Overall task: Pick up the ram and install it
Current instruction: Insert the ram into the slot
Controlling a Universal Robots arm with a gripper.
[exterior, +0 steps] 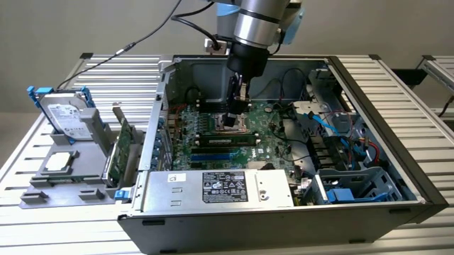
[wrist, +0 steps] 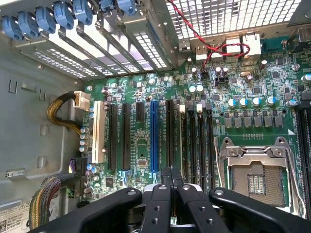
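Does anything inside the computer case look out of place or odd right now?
Nothing looks damaged or spilled. One oddity: the CPU socket on the motherboard sits bare. The gripper is shut above the memory slots.

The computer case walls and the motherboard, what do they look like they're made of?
The computer case looks like bare sheet metal: dull grey, thin folded edges, punched vent holes. The motherboard looks like green lacquered circuit board, glossy, with fine traces and soldered parts. Its long slots look like moulded plastic, black and blue. The gripper, shut above them, looks like matte black metal or plastic; I can't tell which.
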